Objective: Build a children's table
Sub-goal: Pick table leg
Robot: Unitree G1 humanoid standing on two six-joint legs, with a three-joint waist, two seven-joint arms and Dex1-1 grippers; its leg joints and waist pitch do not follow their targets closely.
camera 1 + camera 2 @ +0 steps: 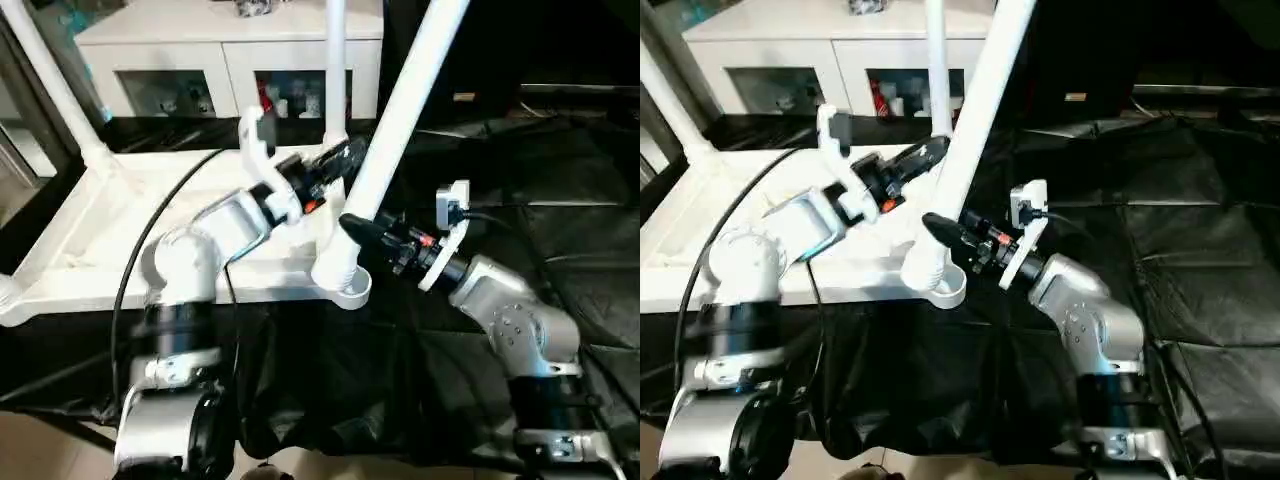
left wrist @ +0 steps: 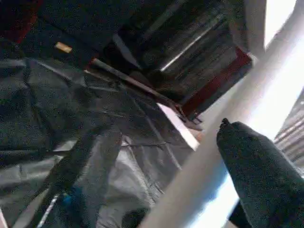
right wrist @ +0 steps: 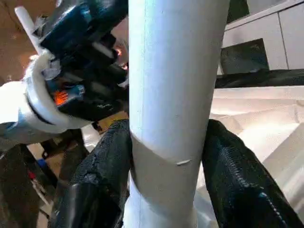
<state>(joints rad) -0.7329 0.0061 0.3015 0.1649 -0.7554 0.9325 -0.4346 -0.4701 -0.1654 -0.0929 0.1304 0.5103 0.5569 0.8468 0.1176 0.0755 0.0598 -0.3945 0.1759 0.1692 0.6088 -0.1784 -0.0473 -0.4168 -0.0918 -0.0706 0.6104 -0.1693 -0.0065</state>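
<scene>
The white tabletop (image 1: 90, 240) lies upside down on the left, with its ribbed underside up. One white leg (image 1: 400, 110) leans to the right, and its flared foot rests at the near right corner socket (image 1: 350, 288). My right gripper (image 1: 355, 228) is shut on this leg just above the socket, with a black finger (image 3: 109, 161) pressed on each side. My left gripper (image 1: 345, 160) reaches the same leg higher up and stands open around it, with one finger (image 2: 256, 166) against the tube. Two other legs (image 1: 335, 60) (image 1: 55, 85) stand upright at the far corners.
A white cabinet (image 1: 230, 60) with glass fronts stands right behind the tabletop. Black cloth (image 1: 560, 180) covers the surface to the right and in front. A black cable (image 1: 140, 250) loops over my left forearm.
</scene>
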